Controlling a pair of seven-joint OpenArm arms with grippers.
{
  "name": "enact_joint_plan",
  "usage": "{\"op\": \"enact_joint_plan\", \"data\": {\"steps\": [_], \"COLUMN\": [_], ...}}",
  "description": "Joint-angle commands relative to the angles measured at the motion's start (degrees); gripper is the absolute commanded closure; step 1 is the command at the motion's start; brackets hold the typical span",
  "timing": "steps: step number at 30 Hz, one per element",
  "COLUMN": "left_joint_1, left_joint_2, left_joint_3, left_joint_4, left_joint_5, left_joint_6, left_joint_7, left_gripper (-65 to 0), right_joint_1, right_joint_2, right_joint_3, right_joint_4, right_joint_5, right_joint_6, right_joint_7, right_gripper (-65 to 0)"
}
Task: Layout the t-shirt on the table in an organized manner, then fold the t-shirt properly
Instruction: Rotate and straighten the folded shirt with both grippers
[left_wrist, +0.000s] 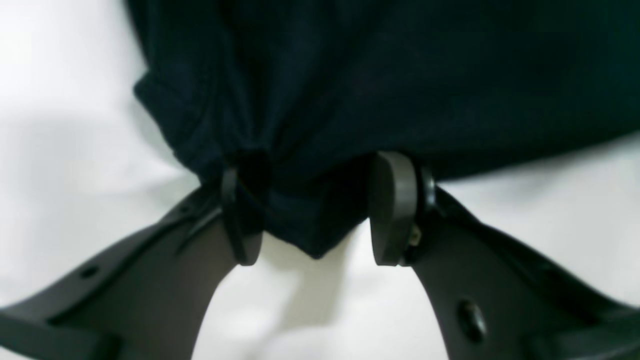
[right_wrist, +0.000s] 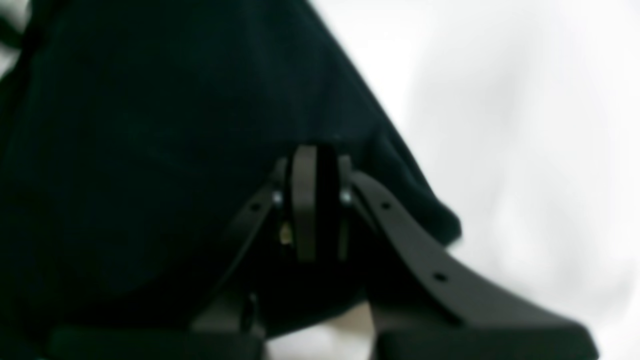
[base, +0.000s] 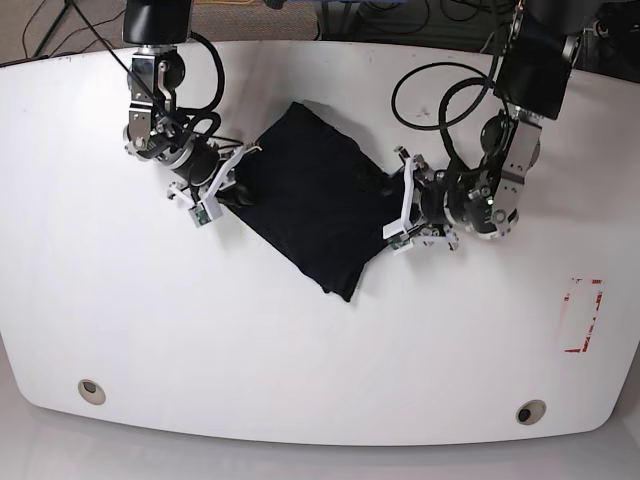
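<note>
Centrally, t-shirt (base: 310, 195) between right gripper (right_wrist: 317, 200), pinching its edge, and spread left gripper (left_wrist: 312, 210) straddling cloth.

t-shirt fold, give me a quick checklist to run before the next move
1. Right gripper shut on the t-shirt edge: ok.
2. Left gripper clamped on cloth: not ok; jaws stand apart with a bunched corner between them.
3. T-shirt lying flat and squared to the table: not ok; it sits diagonal, partly folded.
4. Cloth fully on the table, away from the edges: ok.
5. Sleeves and collar laid out: cannot tell; none are distinguishable.
6. Arm cables clear of the cloth: ok in the base view.
</note>
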Motion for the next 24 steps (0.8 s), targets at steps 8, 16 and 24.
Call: {"op": "enact_joint_plan", "data": {"steps": [8,16,24], "left_joint_1": [-8.13,-12.97,-14.72], "left_joint_2": [0.13,1.71,1.97], "left_joint_3": [4.04,4.04,3.95], "left_joint_4": [-3.8,-1.08,6.92], "left_joint_5": [0.27,0.09,0.09], "left_joint_6": [0.32,0.32,0.32], "left_joint_7": [-4.73,-3.15,1.51], "left_gripper": [-30.0,-30.0,-30.0], "right_joint_1": [-4.94,-6.0,-4.59], "right_joint_2": [-3.45,-3.54,-3.63], "right_joint_3": [0.21,-0.06,-0.14], "right_joint_4": [8.59,14.21,19.31], "right_joint_5": [0.19,0.19,0.19], "right_joint_6": [0.76,0.76,0.76], "right_joint_7": [-1.91,-4.73,-8.95], "right_gripper": [-4.6,-4.6,-4.6]}}
